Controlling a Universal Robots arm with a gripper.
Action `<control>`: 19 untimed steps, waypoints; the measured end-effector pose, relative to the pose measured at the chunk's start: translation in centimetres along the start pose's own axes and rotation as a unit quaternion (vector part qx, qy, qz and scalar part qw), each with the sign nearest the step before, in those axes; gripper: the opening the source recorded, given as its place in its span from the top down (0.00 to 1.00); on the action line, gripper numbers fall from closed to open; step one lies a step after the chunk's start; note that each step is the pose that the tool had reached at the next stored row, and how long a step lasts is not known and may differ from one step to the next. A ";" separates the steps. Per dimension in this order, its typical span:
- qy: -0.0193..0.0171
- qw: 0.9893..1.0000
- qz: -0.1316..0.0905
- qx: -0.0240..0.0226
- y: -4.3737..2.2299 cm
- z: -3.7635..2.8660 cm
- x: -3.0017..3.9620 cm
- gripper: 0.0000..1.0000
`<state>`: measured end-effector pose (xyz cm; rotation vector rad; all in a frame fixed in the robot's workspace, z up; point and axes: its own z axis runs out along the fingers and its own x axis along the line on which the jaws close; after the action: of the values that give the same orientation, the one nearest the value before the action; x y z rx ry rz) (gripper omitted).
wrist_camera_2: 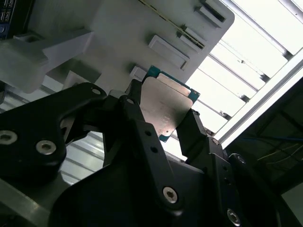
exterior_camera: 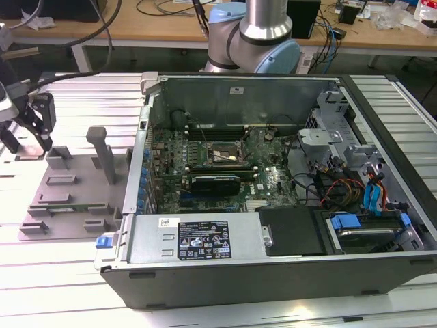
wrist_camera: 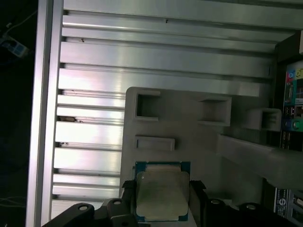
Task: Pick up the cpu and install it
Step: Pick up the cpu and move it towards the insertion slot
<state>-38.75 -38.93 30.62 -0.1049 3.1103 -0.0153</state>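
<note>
The cpu [wrist_camera_2: 166,105], a flat square chip with a silvery-grey top and a thin green rim, sits between my gripper's [wrist_camera_2: 163,109] two black fingers [wrist_camera_2: 142,135]. They press on its opposite edges, so the gripper is shut on it. In the first wrist view the cpu [wrist_camera: 161,195] hangs over the near end of a grey fixture plate [wrist_camera: 199,137]. In the exterior view my gripper [exterior_camera: 31,140] is at the far left, over the far left corner of that plate [exterior_camera: 75,184]. The black socket frame [exterior_camera: 220,156] lies well to the exterior view's right, on the motherboard inside the open computer case [exterior_camera: 205,239].
The grey plate carries raised blocks and a tall upright post [exterior_camera: 102,154]. A long black card [exterior_camera: 216,183] lies just in front of the socket. Drive cages and loose cables [exterior_camera: 341,188] fill the case's right side. The arm's base [exterior_camera: 256,34] stands behind the case on the ribbed aluminium table [exterior_camera: 61,287].
</note>
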 end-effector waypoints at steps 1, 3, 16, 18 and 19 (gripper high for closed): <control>0.000 1.000 0.000 0.000 0.00 -0.24 -0.01 0.45; 0.000 1.000 0.000 0.000 -0.01 -0.65 -0.02 0.45; 0.000 1.000 0.000 0.000 -0.04 -3.65 -0.11 0.45; 0.000 1.000 0.000 0.000 -0.04 -4.20 -0.12 0.45; 0.000 1.000 0.000 0.000 -0.05 -4.36 -0.13 0.45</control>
<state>-38.75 -38.93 34.98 -0.1049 3.1103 -0.0152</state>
